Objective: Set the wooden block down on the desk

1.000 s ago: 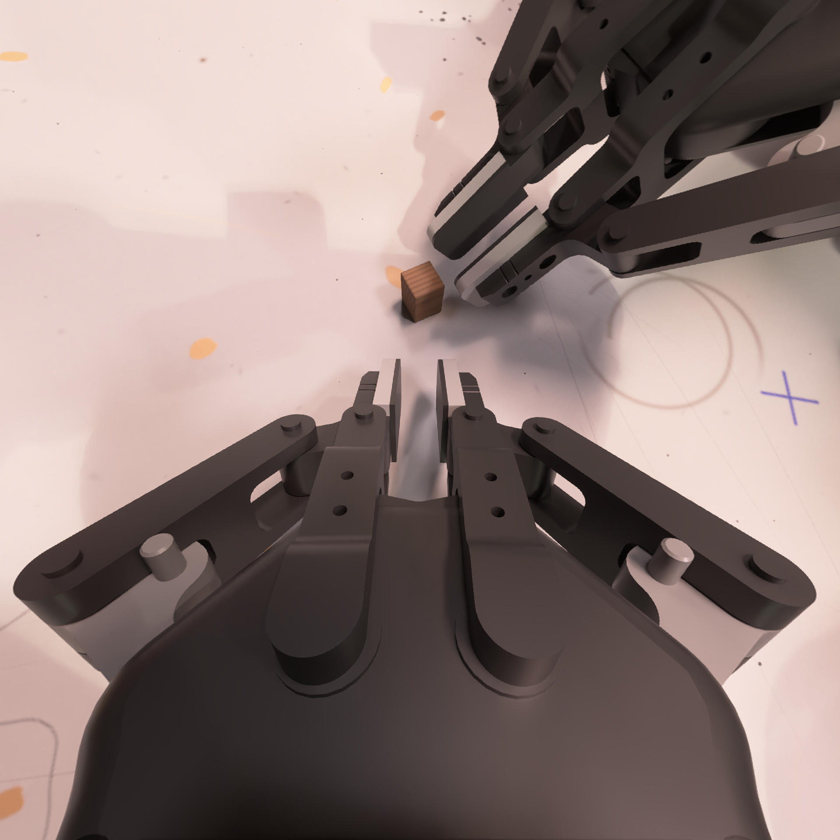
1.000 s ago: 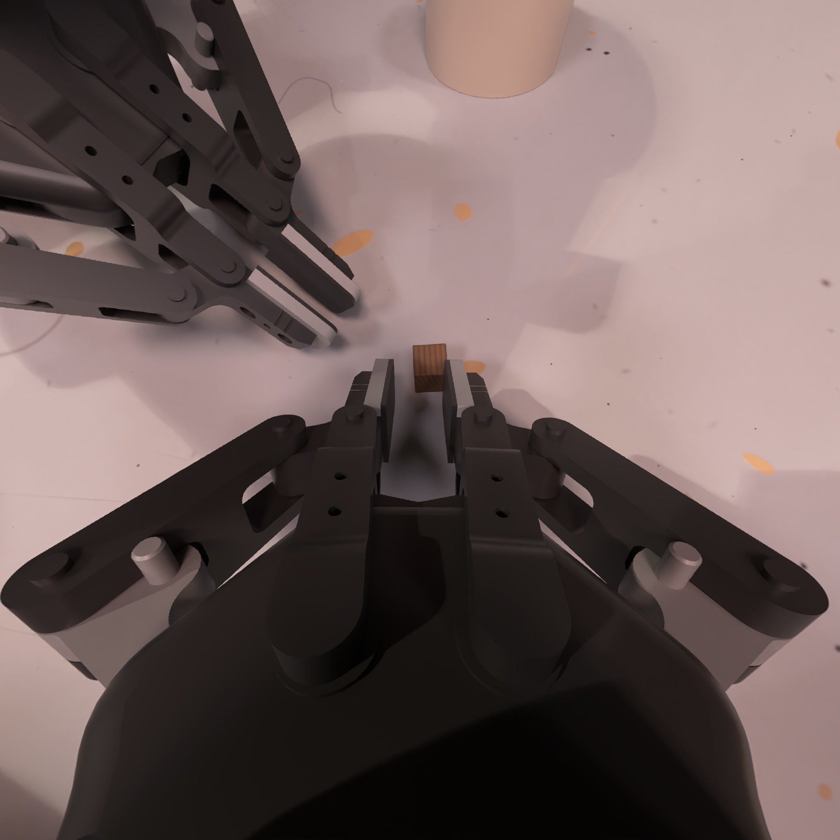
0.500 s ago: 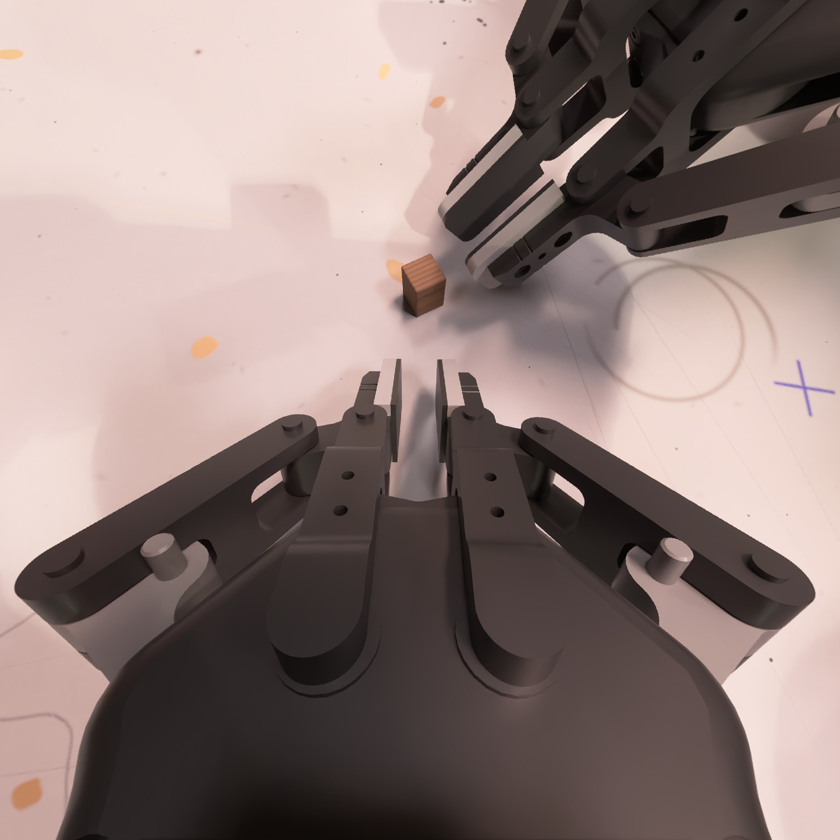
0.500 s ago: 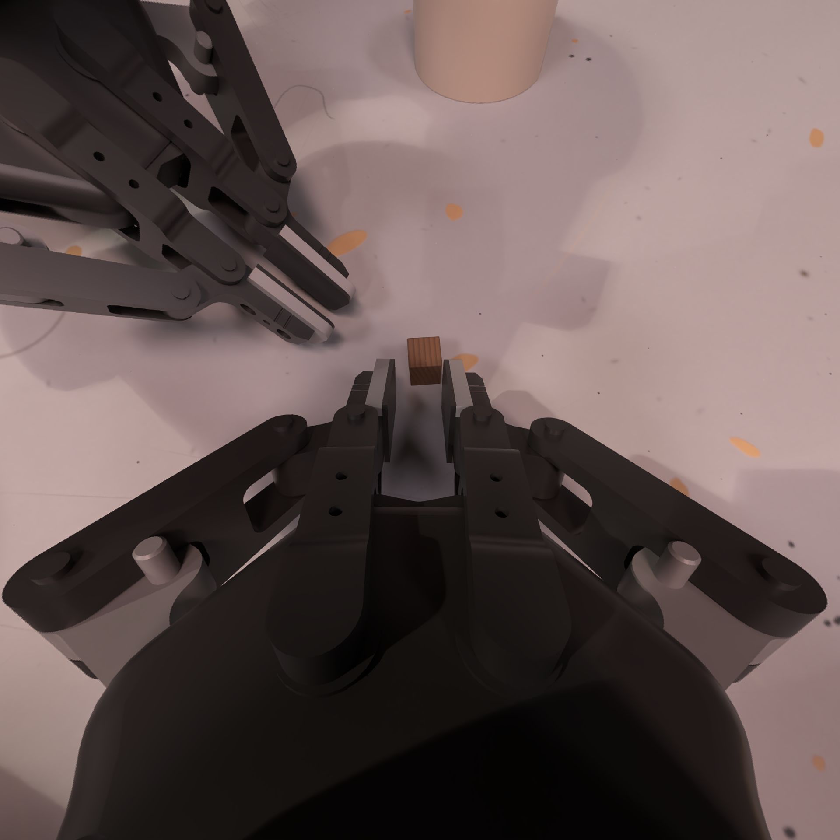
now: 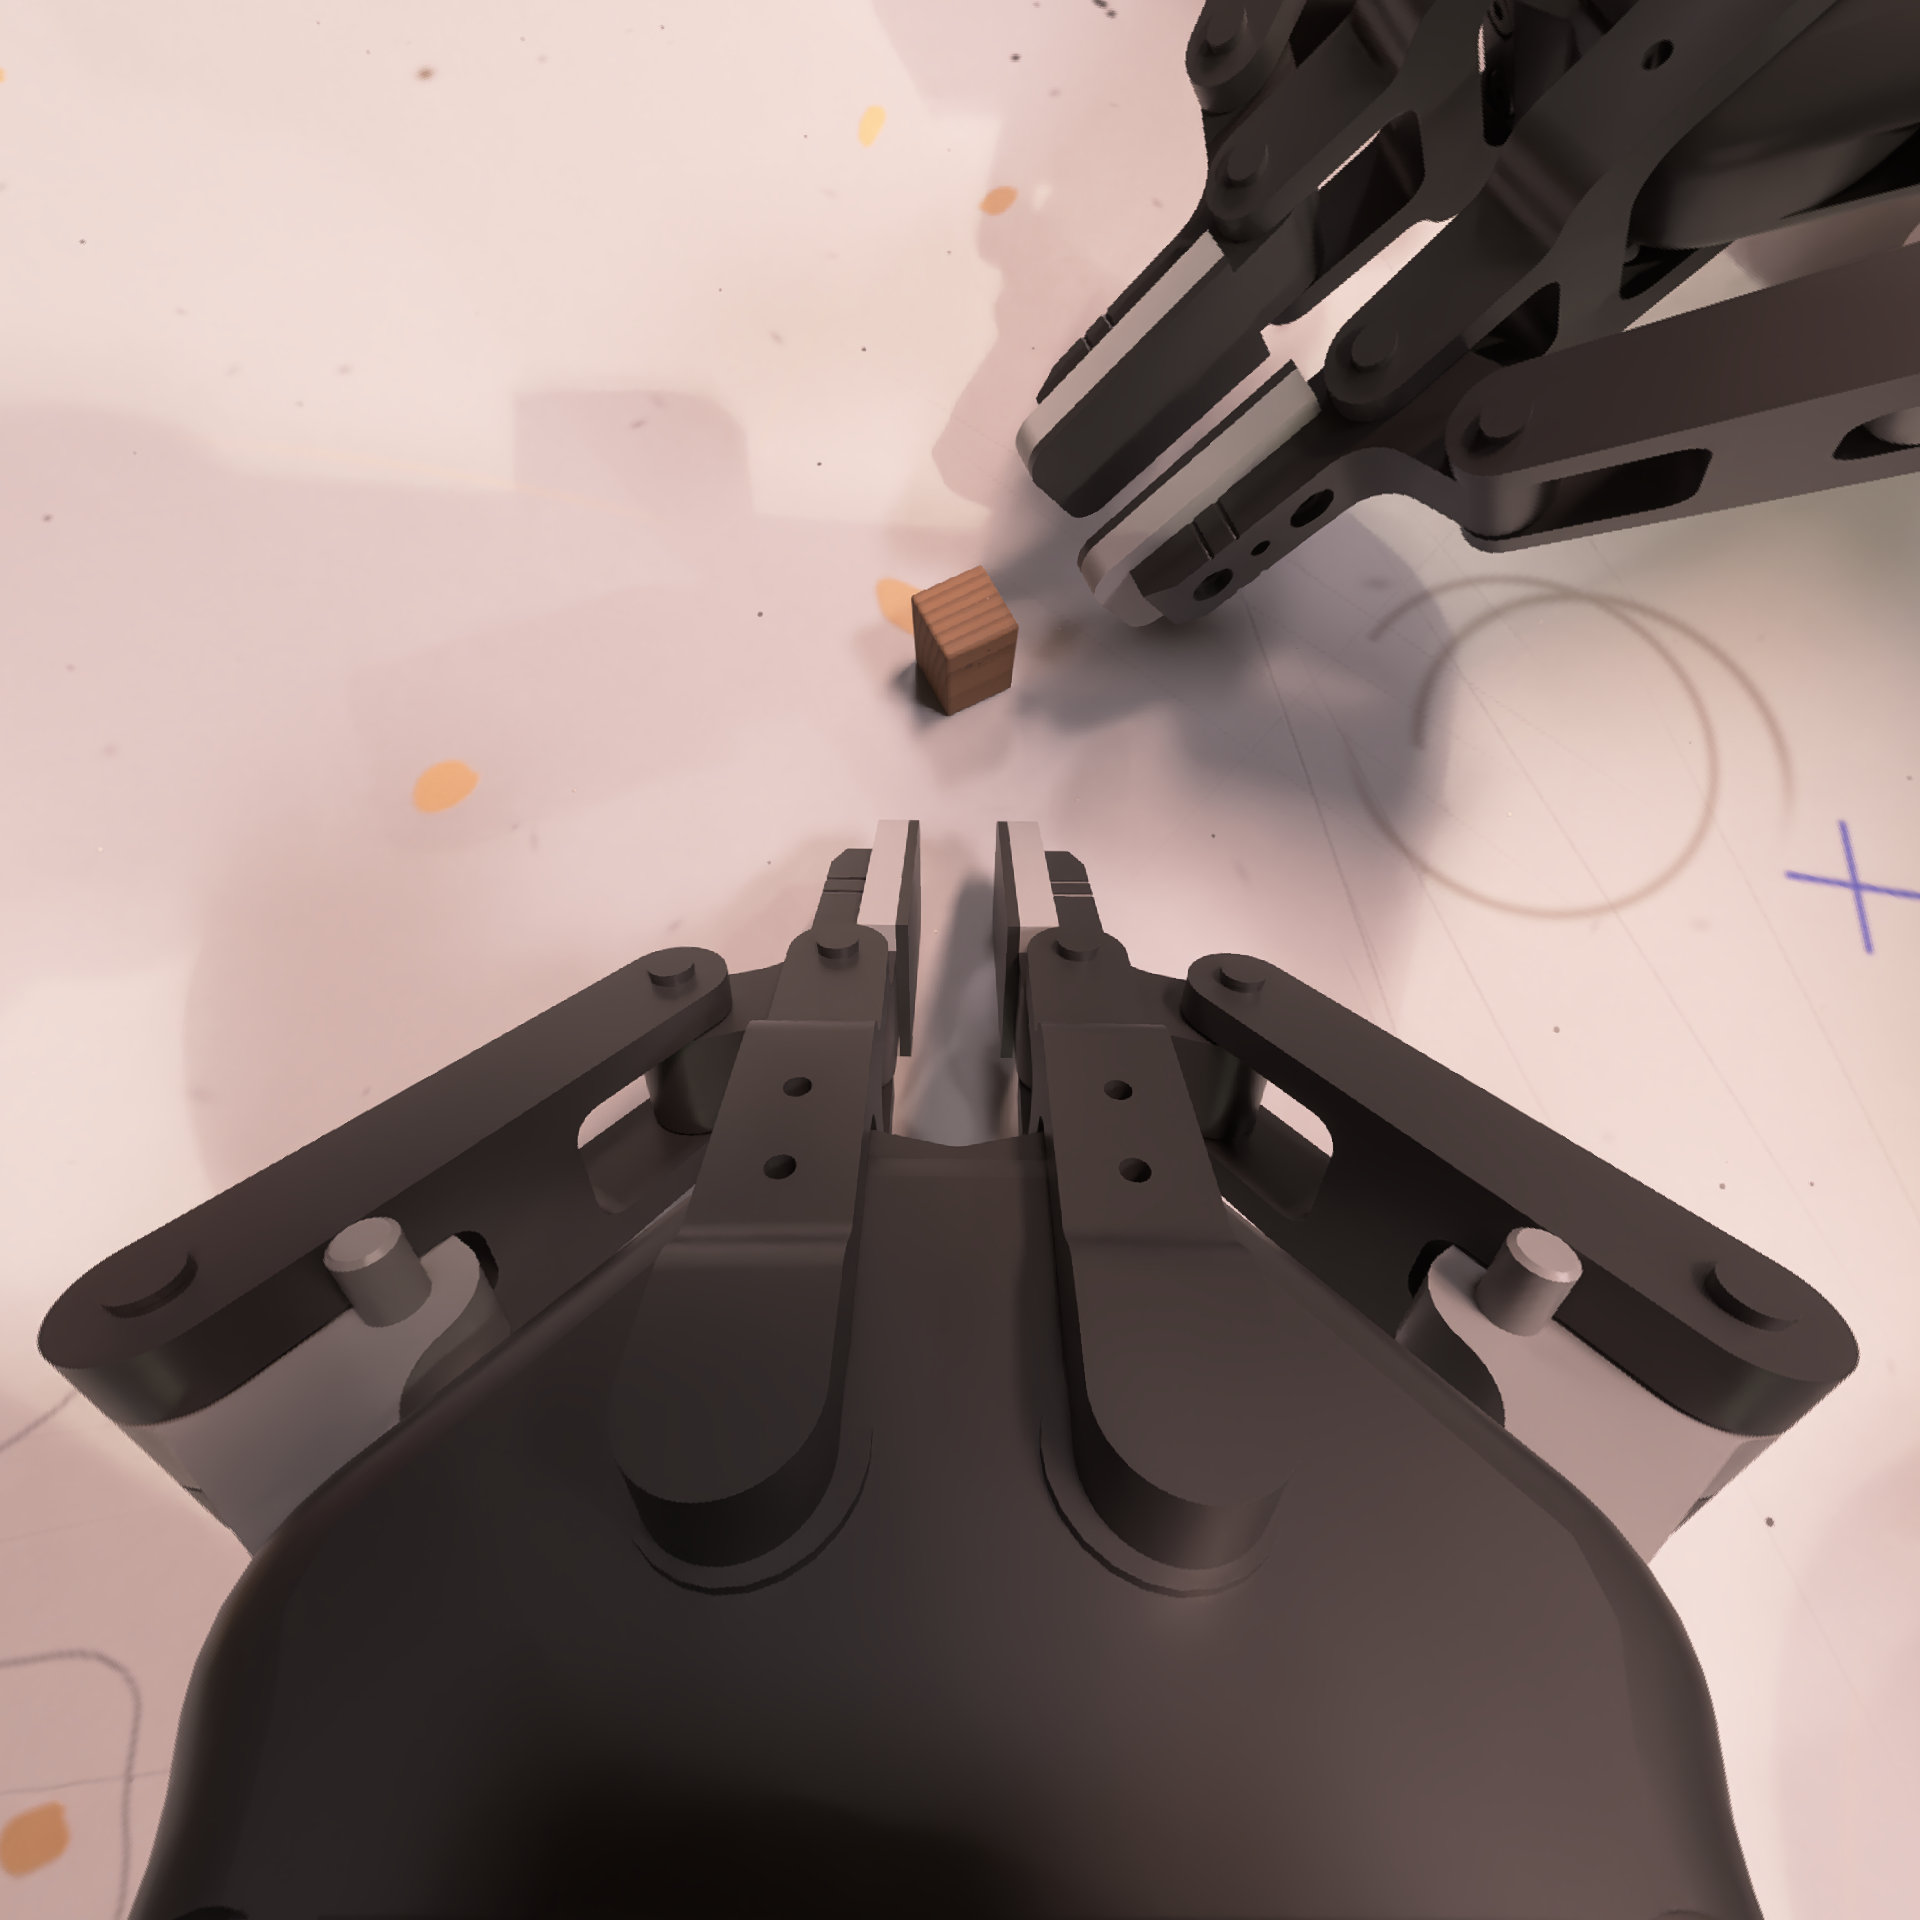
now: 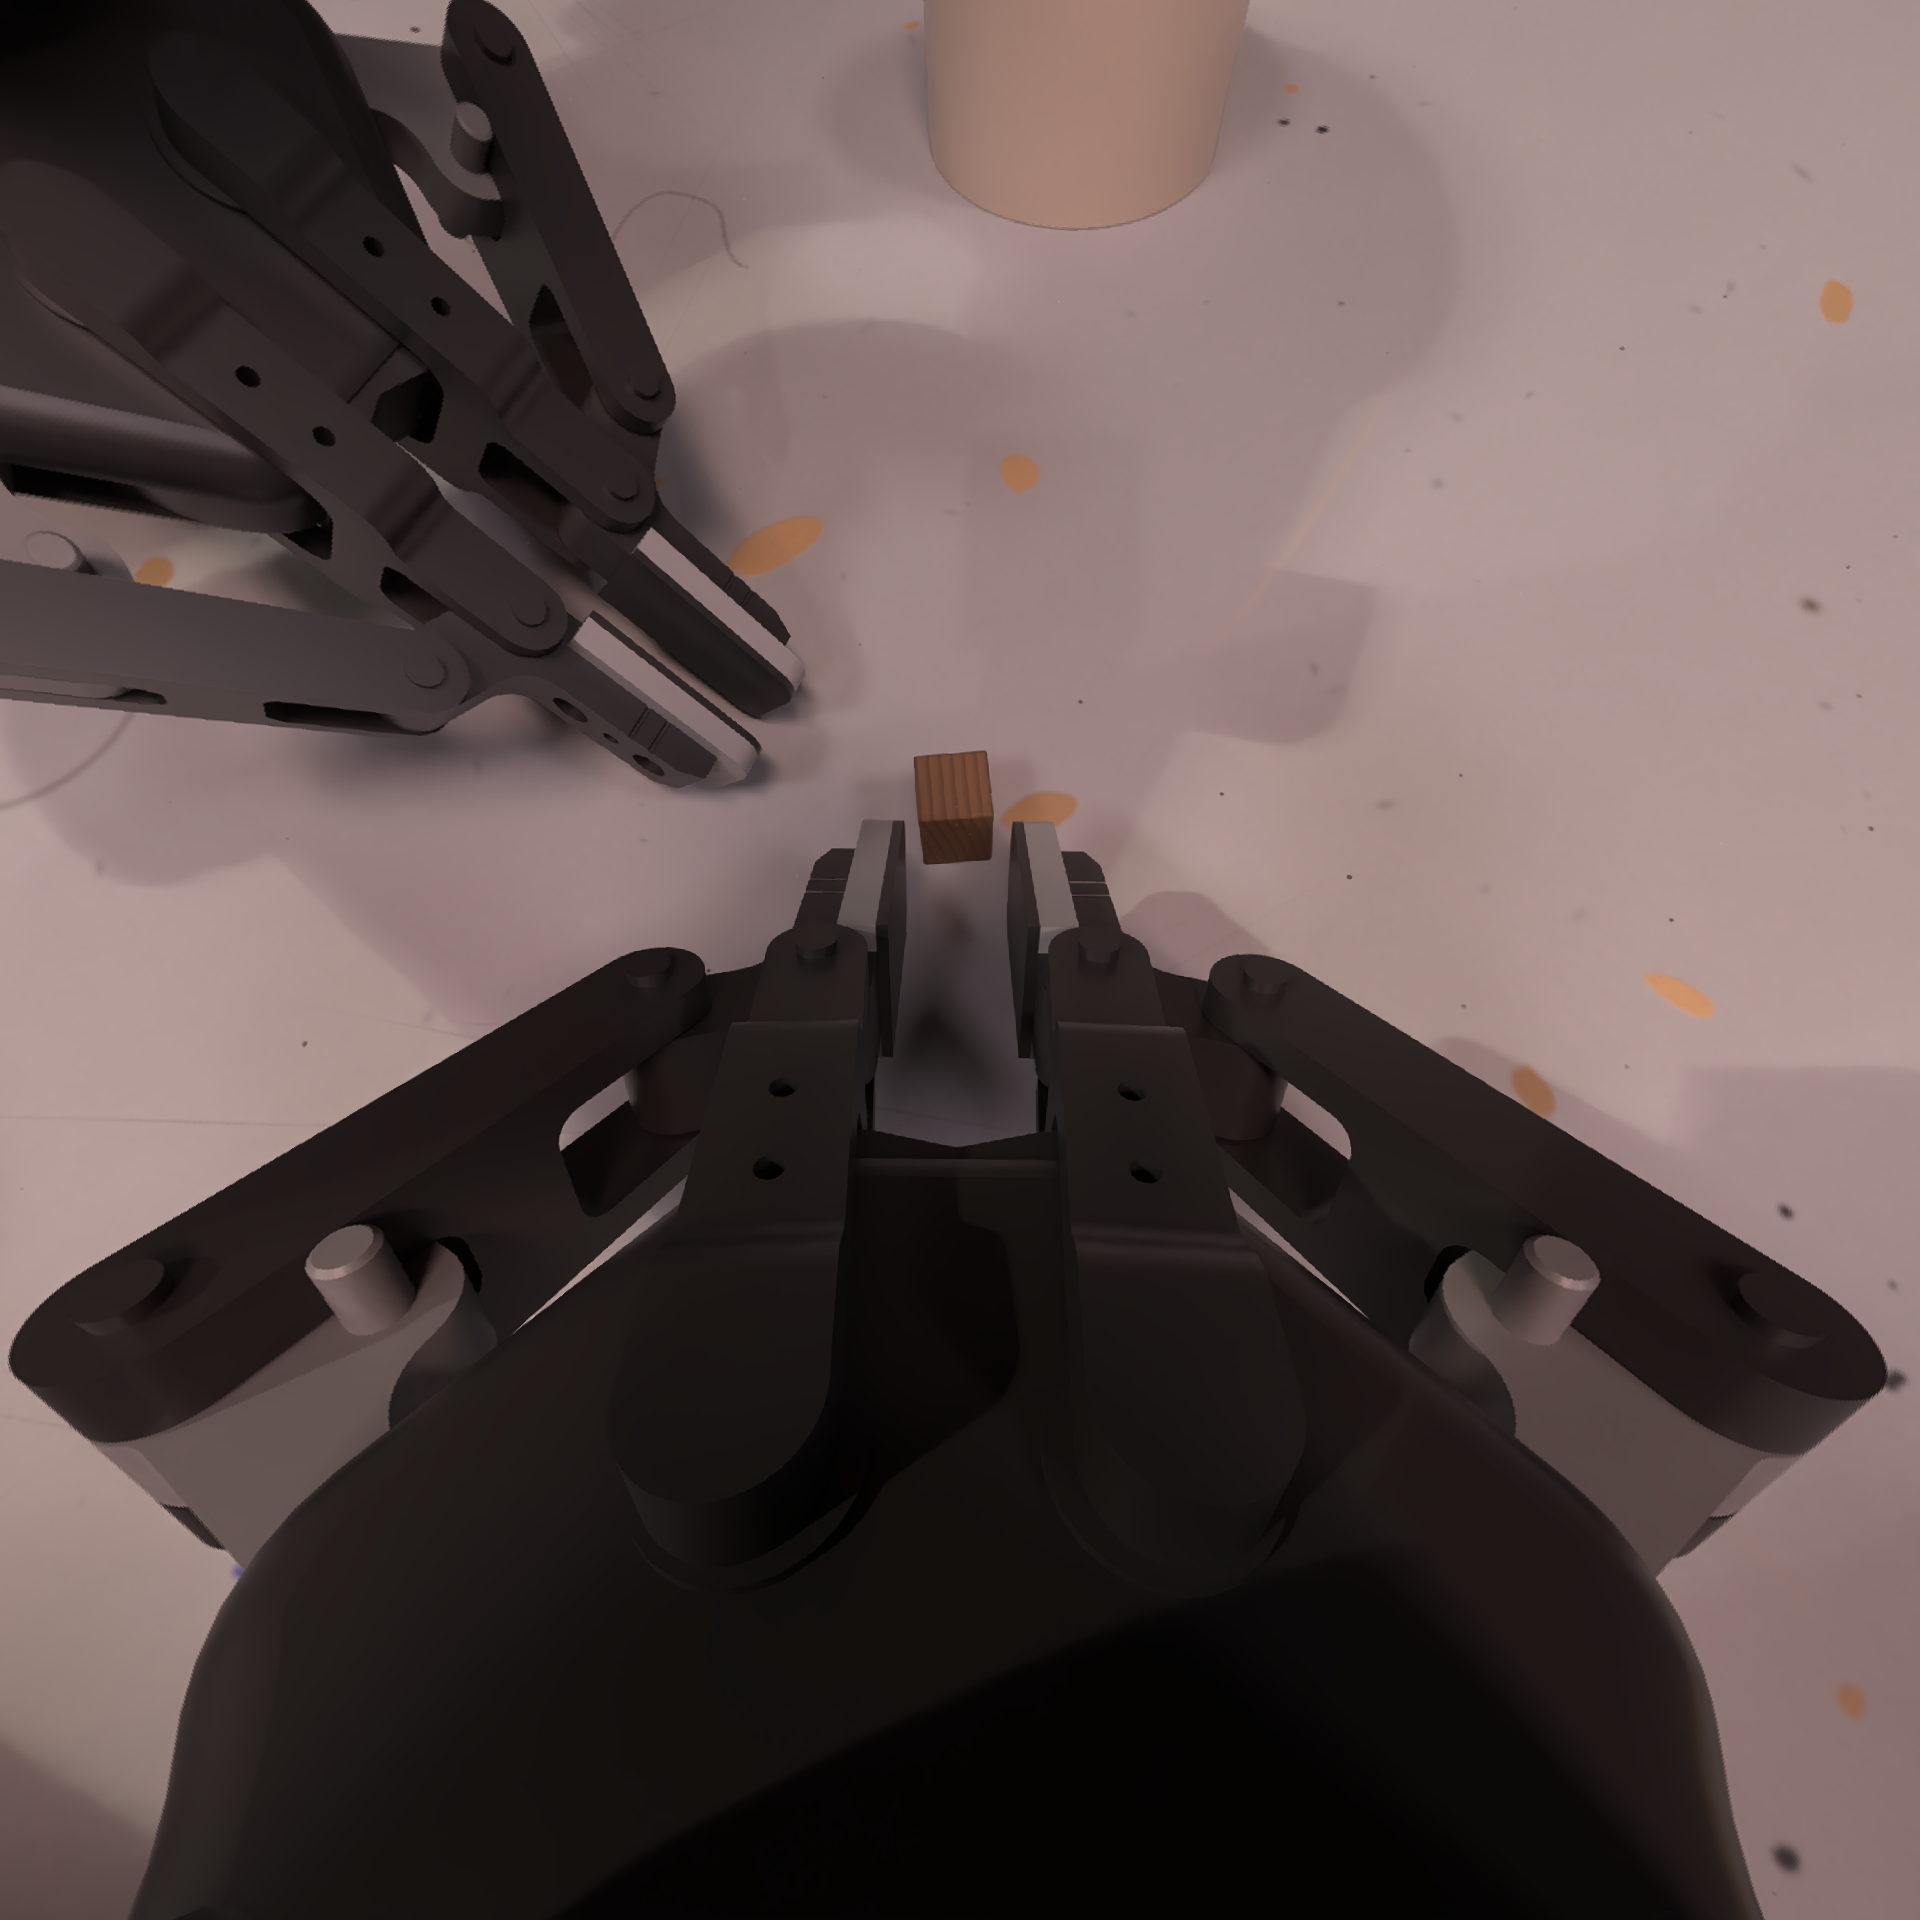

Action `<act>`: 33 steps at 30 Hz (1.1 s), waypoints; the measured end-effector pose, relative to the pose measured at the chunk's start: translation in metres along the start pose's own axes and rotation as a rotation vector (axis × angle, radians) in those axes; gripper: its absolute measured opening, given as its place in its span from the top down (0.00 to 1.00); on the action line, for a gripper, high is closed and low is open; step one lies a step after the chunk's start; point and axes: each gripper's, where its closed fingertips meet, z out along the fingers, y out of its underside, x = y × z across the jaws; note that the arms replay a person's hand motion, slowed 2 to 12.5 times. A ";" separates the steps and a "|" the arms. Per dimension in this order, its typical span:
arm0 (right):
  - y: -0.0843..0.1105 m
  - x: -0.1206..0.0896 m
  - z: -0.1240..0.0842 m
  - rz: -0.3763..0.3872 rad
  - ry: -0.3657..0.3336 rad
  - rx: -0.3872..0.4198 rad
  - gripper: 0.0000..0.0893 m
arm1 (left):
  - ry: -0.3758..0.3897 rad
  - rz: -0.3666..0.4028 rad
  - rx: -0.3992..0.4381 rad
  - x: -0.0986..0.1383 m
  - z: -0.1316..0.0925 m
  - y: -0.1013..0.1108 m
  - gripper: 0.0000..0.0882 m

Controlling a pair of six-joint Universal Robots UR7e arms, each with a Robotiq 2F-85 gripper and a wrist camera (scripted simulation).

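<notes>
Pale, speckled desk [image 5: 312, 312] with orange flecks and pencilled rings fills both views. Nearest in the left wrist view, the left gripper [image 5: 958, 862] hangs with fingers narrowly parted and nothing between them, well short of the block. Beyond it, the wooden block [image 5: 964, 652] stands upright on the desk, free of both grippers, so the placing looks done. Just beside it, the right gripper [image 6: 954, 862] has its pads slightly spread and empty, the gap lined up with the block, likely from letting go. Farthest, a beige cylinder [image 6: 1075, 114] stands well apart.
</notes>
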 end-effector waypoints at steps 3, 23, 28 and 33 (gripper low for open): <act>0.000 0.001 0.000 0.001 0.001 0.000 0.80 | -0.002 0.002 -0.003 0.000 0.000 0.000 0.86; -0.001 0.002 0.002 0.002 -0.008 0.006 0.80 | 0.000 0.011 -0.013 -0.001 -0.001 0.000 0.89; -0.002 0.003 0.002 0.003 -0.011 0.010 0.80 | -0.003 0.022 0.008 -0.001 -0.002 -0.004 0.89; -0.003 0.003 0.003 0.010 -0.017 0.012 0.80 | -0.008 0.035 0.053 -0.002 -0.006 -0.013 0.90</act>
